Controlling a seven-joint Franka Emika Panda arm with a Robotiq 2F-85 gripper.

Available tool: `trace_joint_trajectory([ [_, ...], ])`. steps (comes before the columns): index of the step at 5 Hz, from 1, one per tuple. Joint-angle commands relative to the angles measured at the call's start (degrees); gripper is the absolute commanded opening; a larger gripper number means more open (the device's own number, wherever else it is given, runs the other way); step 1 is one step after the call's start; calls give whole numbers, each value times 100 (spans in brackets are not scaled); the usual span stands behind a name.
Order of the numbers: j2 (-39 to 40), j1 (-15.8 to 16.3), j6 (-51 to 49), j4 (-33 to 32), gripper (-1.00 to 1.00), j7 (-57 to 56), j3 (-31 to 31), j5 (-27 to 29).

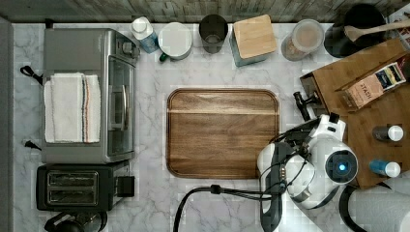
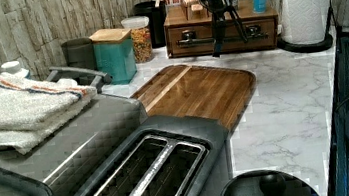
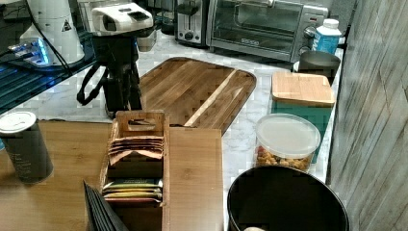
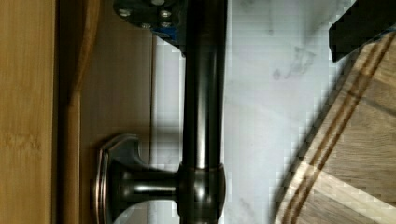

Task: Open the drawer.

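1. Brown bamboo is the material of the wide shallow drawer (image 1: 314, 89), which in the top view sits at the right edge of the white marble counter (image 1: 150, 193), its long thin black metal bar handle (image 1: 303, 104) facing the dark-wood rounded-corner cutting board (image 1: 222, 133). The white robot arm's black gripper (image 1: 309, 112) is right at this handle.
2. In the left view, the drawer front (image 2: 220, 37) is at the far end of the counter, and the gripper (image 2: 217, 47) hangs down across the middle of the handle bar (image 2: 195, 40), which runs sideways.
3. In the right view, the gripper (image 3: 122, 103) stands between the cutting board and the drawer unit.
4. In the wrist view, the bar (image 4: 203, 102) passes directly under the camera. The grip is wide open. I judge the pull must go away from the drawer front, across the bar's long axis.
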Motion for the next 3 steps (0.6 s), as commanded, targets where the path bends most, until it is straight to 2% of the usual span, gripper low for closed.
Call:
trace_joint_trajectory([
  [1,-461,443,-1252,-118,100,648,-221,-478],
  [3,-1403,991,-1288,-1195,100,1446,-162,-1061],
])
